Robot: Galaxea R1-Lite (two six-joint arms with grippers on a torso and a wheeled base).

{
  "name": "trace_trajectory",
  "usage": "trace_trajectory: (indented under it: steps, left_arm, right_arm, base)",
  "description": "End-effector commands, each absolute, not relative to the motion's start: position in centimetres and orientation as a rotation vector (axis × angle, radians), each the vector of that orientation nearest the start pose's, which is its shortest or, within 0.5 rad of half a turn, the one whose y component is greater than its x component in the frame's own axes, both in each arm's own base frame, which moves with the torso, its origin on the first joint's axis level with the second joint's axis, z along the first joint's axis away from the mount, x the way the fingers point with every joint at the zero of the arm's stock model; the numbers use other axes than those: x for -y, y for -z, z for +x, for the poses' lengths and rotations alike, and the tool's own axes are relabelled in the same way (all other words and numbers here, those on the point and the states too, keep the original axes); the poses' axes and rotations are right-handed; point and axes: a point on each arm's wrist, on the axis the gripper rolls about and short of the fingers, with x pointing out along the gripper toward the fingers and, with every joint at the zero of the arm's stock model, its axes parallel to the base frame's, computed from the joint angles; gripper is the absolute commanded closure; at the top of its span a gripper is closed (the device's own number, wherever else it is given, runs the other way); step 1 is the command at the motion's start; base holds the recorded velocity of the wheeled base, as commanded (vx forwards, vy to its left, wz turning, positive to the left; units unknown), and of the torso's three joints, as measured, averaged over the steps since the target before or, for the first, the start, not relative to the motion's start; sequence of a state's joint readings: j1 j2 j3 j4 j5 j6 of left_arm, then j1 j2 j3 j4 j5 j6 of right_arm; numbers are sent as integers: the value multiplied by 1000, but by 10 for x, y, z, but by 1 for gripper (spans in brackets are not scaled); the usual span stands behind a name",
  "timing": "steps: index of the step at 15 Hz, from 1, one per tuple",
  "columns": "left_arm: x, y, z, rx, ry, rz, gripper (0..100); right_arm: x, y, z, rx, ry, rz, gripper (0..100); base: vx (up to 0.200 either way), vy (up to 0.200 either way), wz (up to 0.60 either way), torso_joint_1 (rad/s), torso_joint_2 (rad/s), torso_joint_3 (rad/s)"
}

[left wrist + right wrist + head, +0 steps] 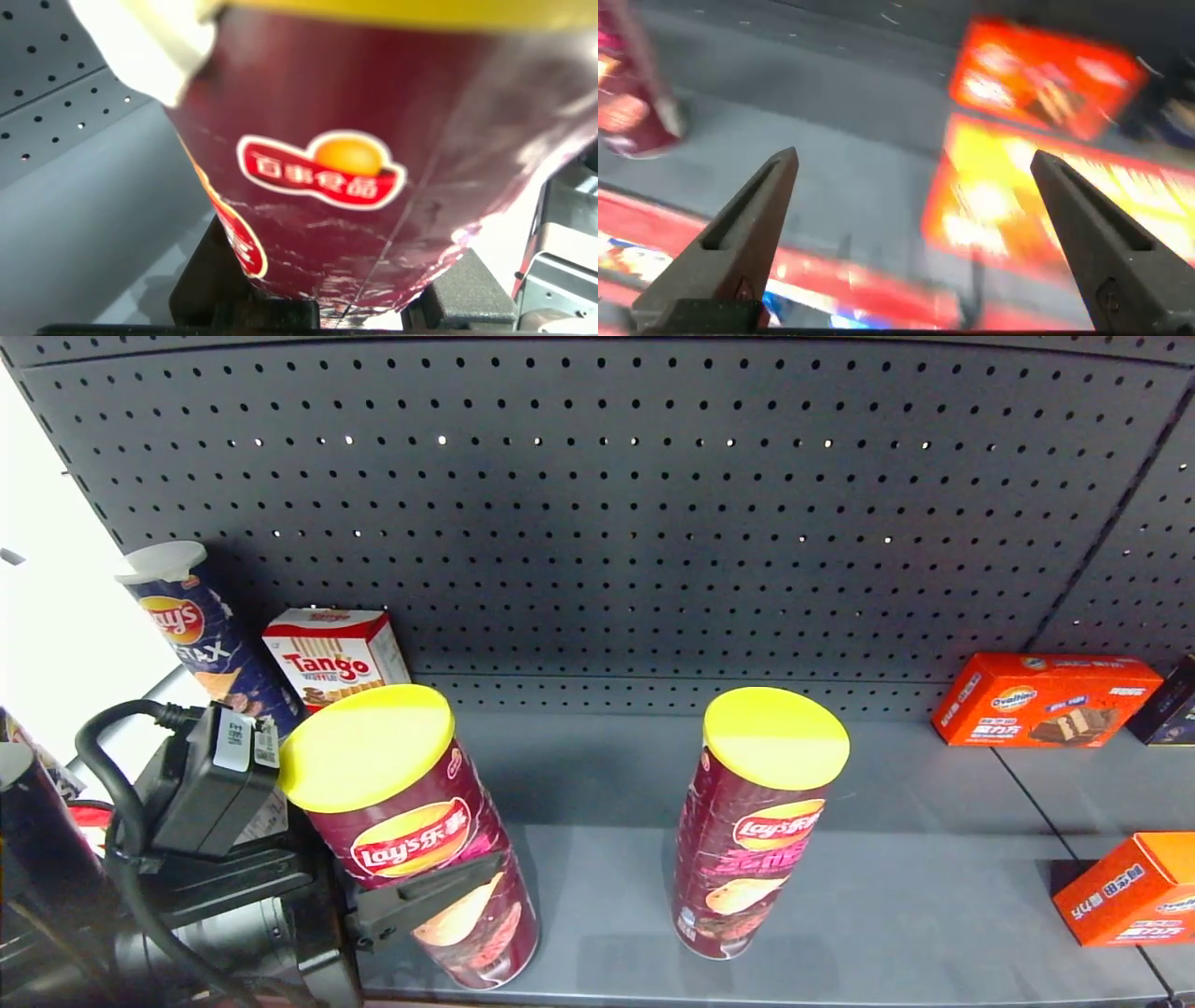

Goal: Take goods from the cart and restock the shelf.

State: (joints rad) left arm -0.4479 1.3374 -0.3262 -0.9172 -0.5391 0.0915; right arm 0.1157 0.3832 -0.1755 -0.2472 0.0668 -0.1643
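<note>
Bkgd: grey pegboard (607,523) behind a grey shelf (607,868), seen from above and in front.
Task item: maroon chip can w/ yellow lid (401,821), at the shelf's front-left, 9 o'clock from a matching can (756,831) that stands upright mid-shelf; the two are well apart.
L gripper (415,901): clamped on the held can's lower body, one dark finger across its front. The wrist view has the can's wall pinched between both pads.
Can base: down at the shelf's front lip; can't tell if it bears on the surface or hangs just above.
R gripper (913,161): jaws spread wide, nothing btwn them, in front of the shelf, facing its R part nr the orange boxes.
Other stock: blue can (201,635) and wafer box (336,658) at 10–11 o'clock of the held can, against the pegboard; orange box (1046,700) at 2 o'clock of the mid can, another (1120,887) at 3–4 o'clock.
Step (est.): placing phase, w/ the can at the shelf but not released.
Next (est.): seat the base flat and upright, well in from the lip, then open the jaws and back straight out w/o clipping the can.
Risk (est.): sits close to the edge, so a tilt on release could tip it off the front.
</note>
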Motion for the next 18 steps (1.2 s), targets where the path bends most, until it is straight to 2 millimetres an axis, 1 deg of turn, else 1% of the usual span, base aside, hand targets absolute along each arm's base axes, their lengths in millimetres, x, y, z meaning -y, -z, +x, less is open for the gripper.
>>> trace_trajectory:
  steps: [1,2,3,4,5,6,8,11,13,14,16,17,18]
  left_arm:
    - [90,-177,163,-44,978,80,100]
    - [90,-177,162,-42,975,80,100]
    - [90,-177,162,-39,975,80,100]
    - [90,-179,162,-29,976,80,100]
    - [90,-180,161,-24,976,80,100]
    - [89,-180,160,-23,976,80,100]
    - [89,-180,159,-23,976,80,100]
    - [88,-181,157,-18,976,81,100]
    - [88,-181,157,-16,979,81,100]
    - [88,-181,157,-16,980,81,100]
    - [88,-182,158,-13,980,81,100]
    - [89,-184,158,-5,980,81,100]
    - [89,-184,159,-4,980,81,100]
  right_arm:
    - [5,-122,-26,98,-1,-95,0]
    - [6,-121,-25,98,36,-72,0]
    - [6,-118,-24,88,37,-70,0]
    - [6,-103,-19,39,49,-74,0]
    - [6,-99,-18,28,56,-76,0]
    - [6,-88,-15,4,89,-79,0]
    - [6,-84,-15,-36,105,-79,0]
    - [6,-84,-15,-37,96,-45,0]
    - [3,-84,-15,-32,-50,-53,0]
    - [2,-84,-15,-31,-73,-62,0]
    - [2,-83,-15,-36,-73,-36,0]
    - [3,-83,-15,-41,-50,29,0]
    - [3,-81,-15,-55,-25,35,0]
  base:
    - [0,0,0,0,0,0]
    - [0,0,0,0,0,0]
    - [0,0,0,0,0,0]
    - [0,0,0,0,0,0]
    - [0,0,0,0,0,0]
    - [0,0,0,0,0,0]
    - [0,0,0,0,0,0]
    - [0,0,0,0,0,0]
    - [0,0,0,0,0,0]
    - [0,0,0,0,0,0]
    - [0,0,0,0,0,0]
    - [0,0,0,0,0,0]
    - [0,0,0,0,0,0]
